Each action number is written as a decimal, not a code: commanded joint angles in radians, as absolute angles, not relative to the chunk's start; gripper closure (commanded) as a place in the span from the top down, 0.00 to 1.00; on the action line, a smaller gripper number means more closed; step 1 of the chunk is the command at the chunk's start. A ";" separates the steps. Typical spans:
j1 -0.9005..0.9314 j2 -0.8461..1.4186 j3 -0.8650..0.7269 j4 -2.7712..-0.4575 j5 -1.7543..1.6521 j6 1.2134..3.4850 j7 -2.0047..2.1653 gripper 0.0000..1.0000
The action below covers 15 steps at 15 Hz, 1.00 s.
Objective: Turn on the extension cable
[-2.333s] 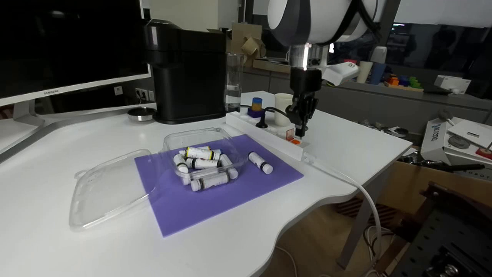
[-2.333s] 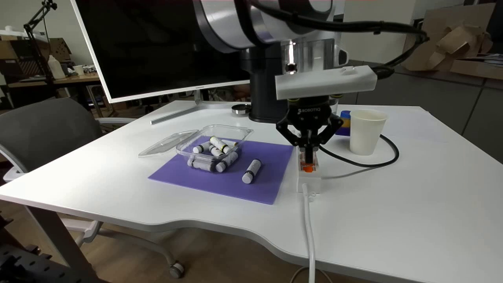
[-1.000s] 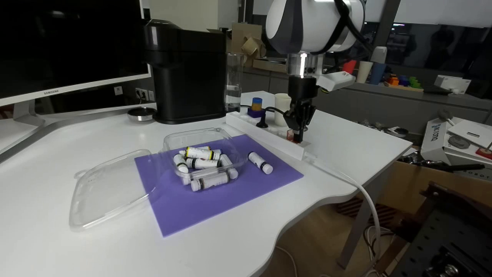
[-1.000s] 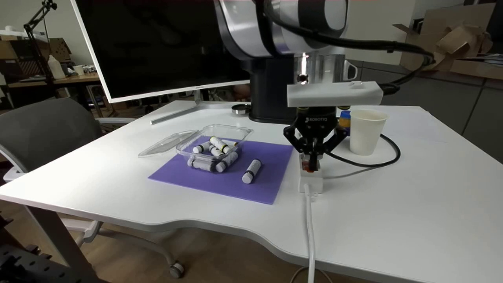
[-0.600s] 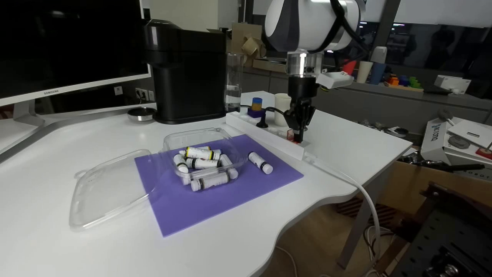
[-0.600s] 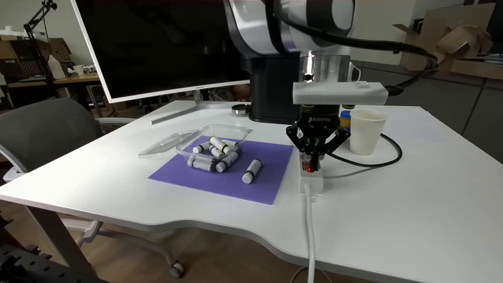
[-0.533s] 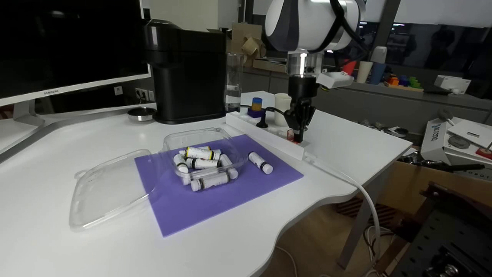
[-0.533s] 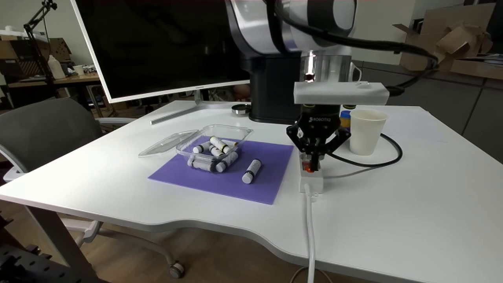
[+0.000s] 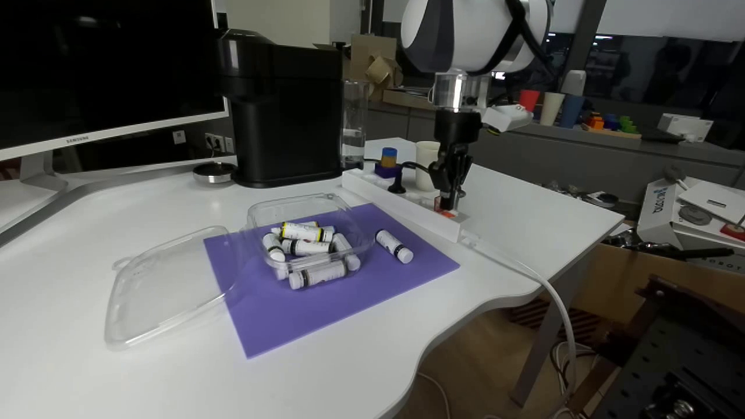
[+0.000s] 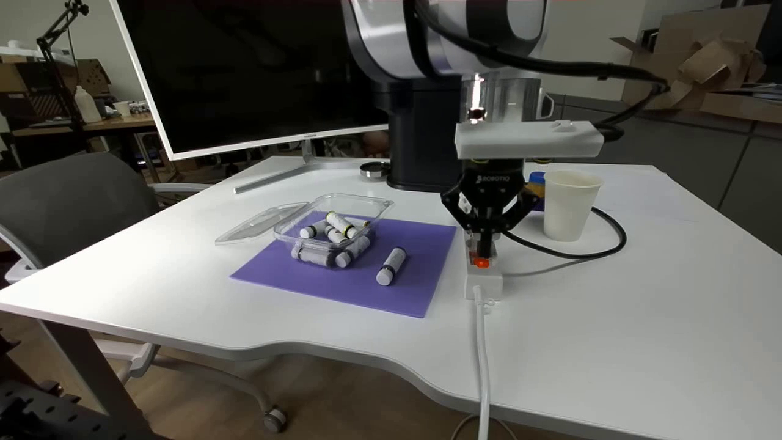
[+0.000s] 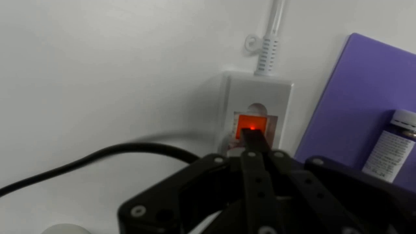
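Though partly out of sight, the extension cable (image 9: 401, 205) directly beneath the claw (image 10: 484, 250); jaws together, contact uncertain.

Black hand (image 10: 484, 250), pointing down, closed

A white desk (image 9: 326, 384) spreads through both exterior views, its front edge curving in a shallow wave, one grey leg (image 9: 538, 355) reaching down to a brown floor (image 9: 483, 343). Beyond it rises a pale wall (image 9: 279, 23), and further along, dark grey panels (image 9: 582, 157) run low beneath windows (image 9: 663, 75). They are nearly black, topped by pale blinds (image 9: 669, 20), with a thin bright light (image 9: 603, 37) showing in one. In an exterior view a grey office chair (image 10: 79, 195) stands beside the desk, its castor (image 10: 275, 420) on the floor, and a wooden table (image 10: 107, 126) sits well apart, farther back. In the wrist view the desk looks greyish under soft, uneven light
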<state>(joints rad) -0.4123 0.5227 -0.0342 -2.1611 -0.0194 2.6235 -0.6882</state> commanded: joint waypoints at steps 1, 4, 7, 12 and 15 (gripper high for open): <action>-0.409 0.395 -0.024 -2.283 -0.019 2.677 -0.724 0.00; -0.395 0.312 -0.026 -2.346 -0.012 2.658 -0.734 0.33; -0.367 0.229 -0.043 -2.398 -0.019 2.641 -0.725 0.54; -0.308 0.128 -0.084 -2.448 -0.039 2.605 -0.674 0.88; -0.271 0.084 -0.112 -2.460 -0.061 2.571 -0.613 1.00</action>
<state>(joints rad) -0.3107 0.1518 -0.0766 -2.4252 -0.0261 2.6030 -0.6891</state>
